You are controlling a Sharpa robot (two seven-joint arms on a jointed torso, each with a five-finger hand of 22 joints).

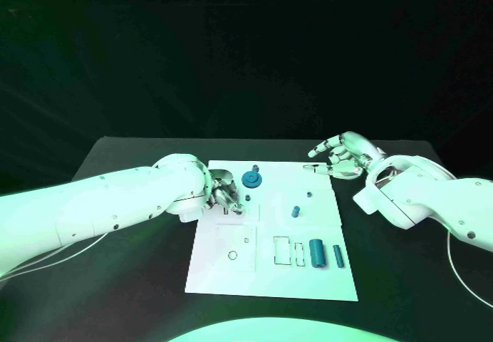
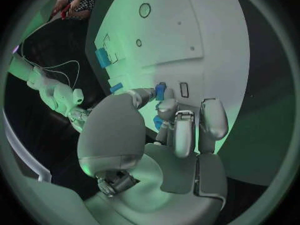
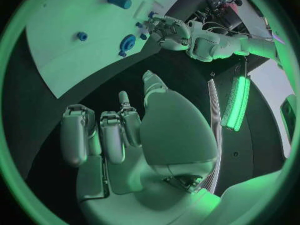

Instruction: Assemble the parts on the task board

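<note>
The white task board [image 1: 269, 274] lies mid-table. My left hand [image 1: 227, 192] is over its far left part, fingers curled, and pinches a small blue part [image 2: 160, 91] between thumb and fingertips, just above the board [image 2: 187, 45]. A blue gear [image 1: 253, 178] stands just beyond that hand. Two small blue pegs [image 1: 306, 192] [image 1: 296, 211] stand near the board's middle. Two blue cylinders [image 1: 318, 251] [image 1: 337, 255] lie at its near right. My right hand [image 1: 344, 153] hovers off the far right corner, fingers apart and empty. The right wrist view shows the gear [image 3: 128, 42] and my left hand [image 3: 165, 27].
Outlined slots [image 1: 281, 249] and a round hole [image 1: 232, 254] mark the board's near half. Thin cables [image 1: 467, 274] hang from both arms over the black table [image 1: 134, 285] beside the board.
</note>
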